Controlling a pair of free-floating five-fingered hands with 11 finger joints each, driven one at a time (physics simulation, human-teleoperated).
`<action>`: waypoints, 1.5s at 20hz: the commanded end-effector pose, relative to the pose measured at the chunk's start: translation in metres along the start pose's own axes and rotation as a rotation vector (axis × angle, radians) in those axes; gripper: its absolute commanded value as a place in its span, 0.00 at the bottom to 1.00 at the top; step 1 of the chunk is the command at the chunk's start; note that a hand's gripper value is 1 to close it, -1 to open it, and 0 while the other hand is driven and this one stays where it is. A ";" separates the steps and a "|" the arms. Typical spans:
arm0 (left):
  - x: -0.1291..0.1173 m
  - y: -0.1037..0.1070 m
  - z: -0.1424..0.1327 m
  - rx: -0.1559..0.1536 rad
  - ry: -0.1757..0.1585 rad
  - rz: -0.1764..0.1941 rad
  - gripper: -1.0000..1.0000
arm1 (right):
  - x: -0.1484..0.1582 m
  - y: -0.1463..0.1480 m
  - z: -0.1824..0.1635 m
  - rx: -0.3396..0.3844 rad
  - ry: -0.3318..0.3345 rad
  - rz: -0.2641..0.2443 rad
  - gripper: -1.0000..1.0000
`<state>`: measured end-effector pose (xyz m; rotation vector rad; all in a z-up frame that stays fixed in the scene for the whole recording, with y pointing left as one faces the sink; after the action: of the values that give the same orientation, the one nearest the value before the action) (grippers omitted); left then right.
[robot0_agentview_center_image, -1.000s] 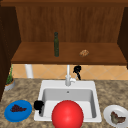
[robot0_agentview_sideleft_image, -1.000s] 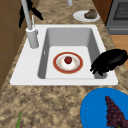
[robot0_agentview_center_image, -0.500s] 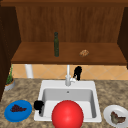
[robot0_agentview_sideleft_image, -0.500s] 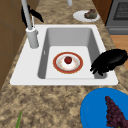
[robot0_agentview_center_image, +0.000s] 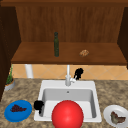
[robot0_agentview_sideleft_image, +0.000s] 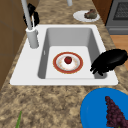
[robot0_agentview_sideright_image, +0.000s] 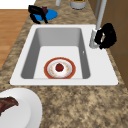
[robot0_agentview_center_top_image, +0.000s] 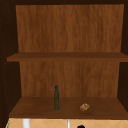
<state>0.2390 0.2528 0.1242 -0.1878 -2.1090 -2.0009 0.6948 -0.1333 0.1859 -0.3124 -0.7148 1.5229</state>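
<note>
Your right hand (robot0_agentview_center_image: 78, 73) sits just beside the faucet (robot0_agentview_sideleft_image: 31, 32), at its lever side, fingers curled near the handle; whether they actually clamp it you cannot tell. Your left hand (robot0_agentview_sideleft_image: 110, 61) hovers flat, fingers relaxed and apart, over the sink (robot0_agentview_center_image: 45, 85) edge farthest from the faucet. That faucet is likely rigid, smooth metal, slippery, so take the lever near its tip. In the basin, in front of the faucet: one rimmed plate (robot0_agentview_sideleft_image: 60, 68) carrying one red fruit (robot0_agentview_sideleft_image: 68, 60). One blue plate (robot0_agentview_center_image: 10, 116), one white plate (robot0_agentview_center_image: 107, 112) flank the sink
</note>
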 end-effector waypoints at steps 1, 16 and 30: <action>0.000 0.000 0.000 0.000 0.000 0.000 0.50 | -0.013 0.029 -0.013 -0.044 -0.011 -0.009 1.00; 0.000 0.000 0.000 0.000 0.000 0.000 0.50 | -0.023 0.047 -0.019 -0.266 -0.097 -0.113 1.00; 0.000 0.000 0.000 0.000 0.000 0.000 0.50 | -0.018 0.029 0.004 -0.324 -0.111 -0.107 1.00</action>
<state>0.2390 0.2528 0.1242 -0.1878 -2.1090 -2.0009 0.6794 -0.1481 0.1672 -0.4293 -1.0466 1.3588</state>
